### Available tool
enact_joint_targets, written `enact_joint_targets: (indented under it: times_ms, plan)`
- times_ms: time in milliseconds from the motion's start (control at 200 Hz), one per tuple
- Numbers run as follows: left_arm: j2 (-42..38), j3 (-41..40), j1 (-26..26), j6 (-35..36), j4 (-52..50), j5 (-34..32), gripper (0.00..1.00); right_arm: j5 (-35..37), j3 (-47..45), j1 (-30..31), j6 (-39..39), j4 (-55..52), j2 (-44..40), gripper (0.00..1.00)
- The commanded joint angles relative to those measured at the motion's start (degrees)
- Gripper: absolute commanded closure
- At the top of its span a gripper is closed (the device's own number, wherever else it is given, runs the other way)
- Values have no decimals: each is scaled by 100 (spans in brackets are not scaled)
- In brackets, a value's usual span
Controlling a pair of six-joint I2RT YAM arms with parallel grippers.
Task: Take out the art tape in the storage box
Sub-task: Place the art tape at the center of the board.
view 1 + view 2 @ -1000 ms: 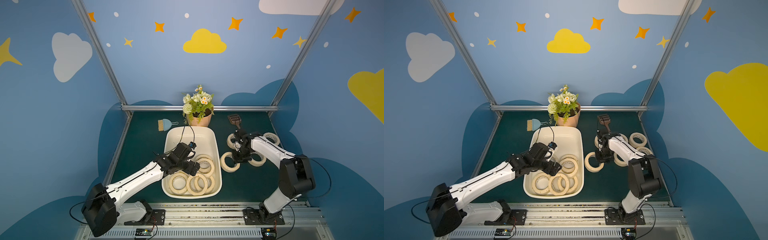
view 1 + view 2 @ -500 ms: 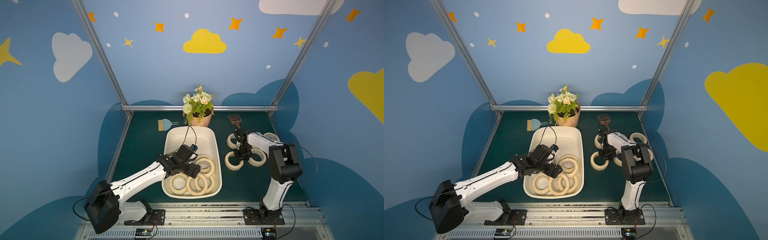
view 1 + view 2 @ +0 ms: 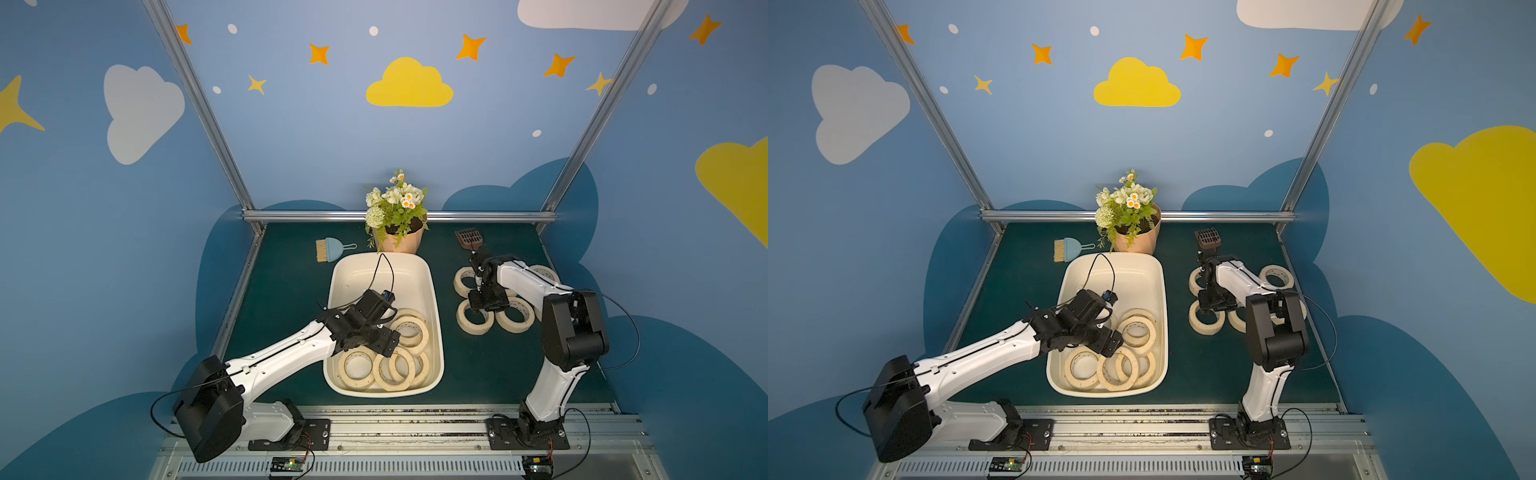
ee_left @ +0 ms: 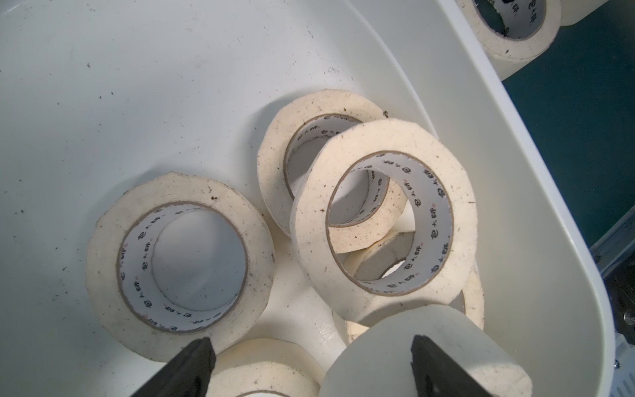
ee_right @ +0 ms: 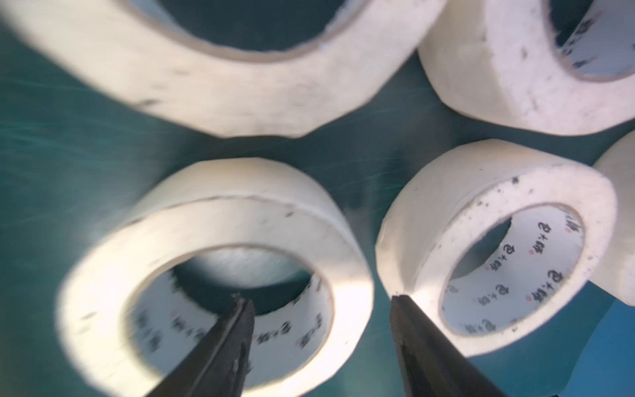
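Note:
The storage box [image 3: 432,291] [image 3: 1100,274] is a white tub in mid-table, seen in both top views. Several cream art tape rolls [image 3: 409,330] lie piled at its near end. My left gripper [image 3: 388,343] [image 4: 309,340] hangs open just above them, with a flat roll [image 4: 103,261] by one finger and an upright roll [image 4: 378,350] behind the other. Right of the box, several rolls [image 3: 515,320] lie on the green mat. My right gripper [image 3: 478,305] [image 5: 319,299] is open astride the wall of one roll [image 5: 213,220] [image 3: 467,326], one finger inside its hole.
A peach flower pot [image 3: 401,241] stands just behind the box. A small blue brush [image 3: 330,249] lies at the back left and a brown scoop [image 3: 469,237] at the back right. Metal frame rails border the mat at the back and sides.
My right gripper has opened and let go of the roll, which now rests on the mat. My left gripper has crept towards the near end of the box, over the rolls.

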Motion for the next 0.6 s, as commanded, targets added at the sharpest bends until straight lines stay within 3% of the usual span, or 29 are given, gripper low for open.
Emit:
enact_joint_targets:
  times_ms: [0,230,395,546,596]
  plan:
    - [-189,82,-21,8,-372,118,7,-307,180,345,87,-143,-384,32]
    - [-488,-197,-19,-108,-378,570,10,-936,129,785,294,-238,-666,33]
    - [-841,-502,-83,-141,-405,1054,10,-891,223,799,199,-559,-1082,33]
    - [-738,-753,-100,-198,-197,964,13,-1046,188,860,85,-708,-1306,34]
    - [-635,-789,-107,-231,-37,952,19,-1066,188,942,58,-781,-1370,34]
